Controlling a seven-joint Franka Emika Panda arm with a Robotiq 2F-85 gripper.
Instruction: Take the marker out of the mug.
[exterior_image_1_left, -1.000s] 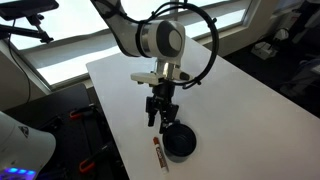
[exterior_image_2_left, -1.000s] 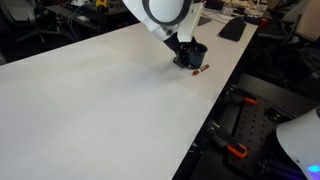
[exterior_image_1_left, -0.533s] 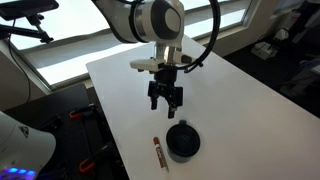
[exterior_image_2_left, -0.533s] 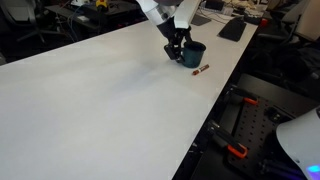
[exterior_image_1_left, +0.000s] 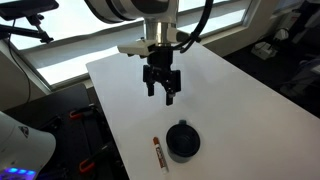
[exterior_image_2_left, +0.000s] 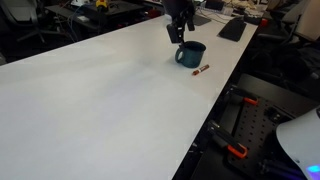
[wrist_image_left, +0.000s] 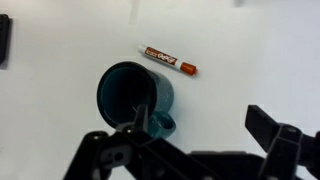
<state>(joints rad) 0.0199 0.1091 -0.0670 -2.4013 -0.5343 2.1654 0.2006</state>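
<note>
The marker (exterior_image_1_left: 158, 151) lies flat on the white table next to the dark mug (exterior_image_1_left: 181, 140), outside it. It also shows in an exterior view (exterior_image_2_left: 201, 70) beside the mug (exterior_image_2_left: 190, 53) and in the wrist view (wrist_image_left: 167, 61), just past the teal-looking mug (wrist_image_left: 135, 95), which stands upright and empty. My gripper (exterior_image_1_left: 163, 94) hangs open and empty well above the table, over the area behind the mug; it also shows in an exterior view (exterior_image_2_left: 176, 32). In the wrist view its fingers (wrist_image_left: 195, 140) are spread apart with nothing between them.
The white table (exterior_image_1_left: 230, 100) ends close to the mug and marker, its edge running past them (exterior_image_2_left: 225, 85). Windows and clutter stand behind the table; a keyboard (exterior_image_2_left: 232, 28) lies on the same table near its far end.
The gripper has risen from just above the mug and marker to well above the table, open throughout. The marker has not moved, but the mug has shifted slightly.
</note>
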